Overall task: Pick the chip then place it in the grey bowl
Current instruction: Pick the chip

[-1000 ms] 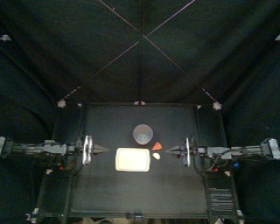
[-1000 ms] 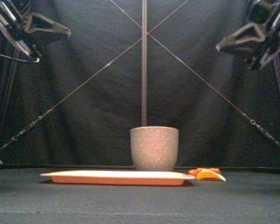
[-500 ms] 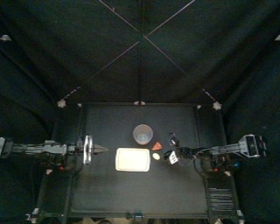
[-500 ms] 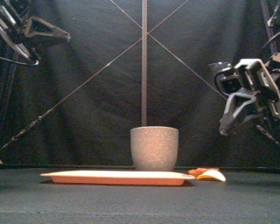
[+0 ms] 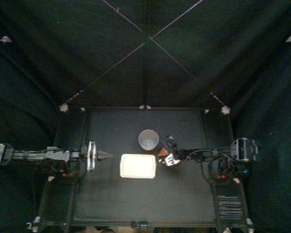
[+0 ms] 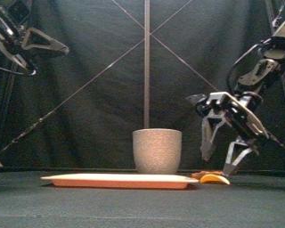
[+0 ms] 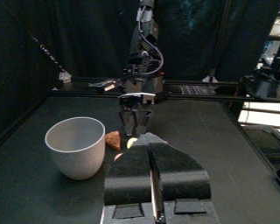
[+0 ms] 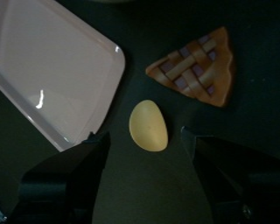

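The right arm comes in from the right side and bends down steeply over the desk (image 5: 112,196). Its wrist is tilted, so the right tool (image 6: 219,165) points downward and a little toward the front. The two jaws of this tool stand wide apart and hold nothing. In the right wrist view they stand one on each side of the chip (image 8: 149,124) and do not touch it. In the front view the lower fingertip (image 6: 232,168) hangs just above the desk.

The left arm rests at the left side of the desk, held high and about level. The left tool (image 7: 152,144) points toward the middle, and its jaws are together with only a thin line between them.

The chip is a pale yellow oval. It lies flat on the desk, just beside the right edge of the pink tray (image 6: 115,181) and outside of it. Near the chip, a little more to the back, lies an orange wedge toy (image 8: 199,66) with a lattice top, and a small gap separates the two.

The grey bowl (image 6: 157,150) is a tall speckled cup. It stands upright just behind the tray, with its mouth open upward. It does not touch the tray. The chip and the wedge toy are both on the desk, to the right of the tray and the bowl.
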You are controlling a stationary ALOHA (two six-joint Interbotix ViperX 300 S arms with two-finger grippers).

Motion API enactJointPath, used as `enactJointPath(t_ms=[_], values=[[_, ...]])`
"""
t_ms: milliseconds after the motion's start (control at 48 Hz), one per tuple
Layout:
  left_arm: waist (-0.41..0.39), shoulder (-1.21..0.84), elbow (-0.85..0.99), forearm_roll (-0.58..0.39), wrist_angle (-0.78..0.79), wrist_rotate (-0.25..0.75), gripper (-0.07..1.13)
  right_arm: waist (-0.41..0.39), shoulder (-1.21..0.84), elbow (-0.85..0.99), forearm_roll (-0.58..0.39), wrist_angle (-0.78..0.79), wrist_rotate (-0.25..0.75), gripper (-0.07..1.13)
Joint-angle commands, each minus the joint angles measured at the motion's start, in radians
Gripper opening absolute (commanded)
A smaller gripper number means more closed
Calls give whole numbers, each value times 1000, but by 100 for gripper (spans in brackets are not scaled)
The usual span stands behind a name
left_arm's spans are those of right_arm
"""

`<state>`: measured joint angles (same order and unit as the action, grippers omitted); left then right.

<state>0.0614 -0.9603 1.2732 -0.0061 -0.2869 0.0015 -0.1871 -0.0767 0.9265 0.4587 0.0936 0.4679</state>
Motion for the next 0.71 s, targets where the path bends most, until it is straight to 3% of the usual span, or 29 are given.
enactJointPath(t_ms=[21, 396, 708], values=[[2, 5, -12, 3, -5, 0, 7, -6, 18, -35, -2, 21, -2, 97], [3, 5, 3, 0, -5, -2, 7, -6, 84, -77, -17, 40, 0, 93], [3, 0, 6, -2, -5, -2, 7, -6, 75, -75, -17, 97, 3, 63]])
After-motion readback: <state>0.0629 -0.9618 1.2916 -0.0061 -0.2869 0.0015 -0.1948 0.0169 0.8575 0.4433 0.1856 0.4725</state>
